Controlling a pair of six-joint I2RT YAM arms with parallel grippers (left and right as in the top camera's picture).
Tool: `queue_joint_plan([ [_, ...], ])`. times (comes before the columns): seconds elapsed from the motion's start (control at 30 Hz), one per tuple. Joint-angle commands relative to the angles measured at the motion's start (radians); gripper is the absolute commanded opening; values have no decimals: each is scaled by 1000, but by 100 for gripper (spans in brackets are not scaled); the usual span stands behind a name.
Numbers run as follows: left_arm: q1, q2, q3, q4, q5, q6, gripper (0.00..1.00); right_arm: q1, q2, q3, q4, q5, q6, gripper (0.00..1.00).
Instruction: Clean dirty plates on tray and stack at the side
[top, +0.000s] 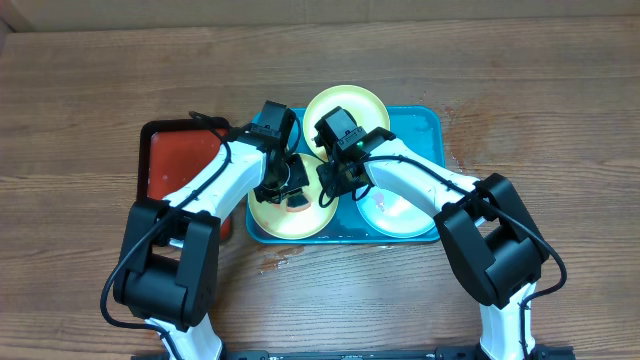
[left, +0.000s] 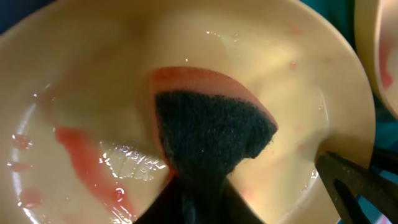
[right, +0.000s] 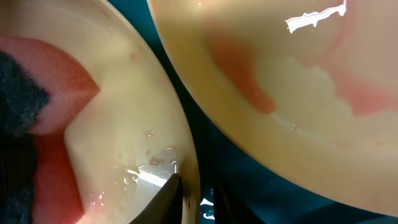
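Dirty green plate (left: 93, 74) is sitting in the near left corner of the tray (top: 428, 122), right under the left gripper (left: 196, 202), whose jaws are squeezing tight on a sponge (left: 211, 124) that is touching the plate's middle. The right gripper (right: 189, 198) is at that plate's rim, jaws slightly open, on the side toward the tray's middle.

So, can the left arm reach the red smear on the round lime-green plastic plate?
Probably yes: the left tool holds an orange foam sponge on that plate, and the red smear lies bare beside it.
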Motion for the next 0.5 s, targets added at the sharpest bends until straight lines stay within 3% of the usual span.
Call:
queue_joint_plan([
  [0.0, -4, 11, -8, 2, -41, -2, 11, -2, 7, -11, 4, 3, 3, 19],
  [0.07, -4, 11, -8, -4, -66, 1, 4, -2, 7, -11, 4, 3, 3, 19],
  [0.47, 22, 11, 37, -166, -369, 27, 4, -2, 7, -11, 4, 3, 3, 18],
])
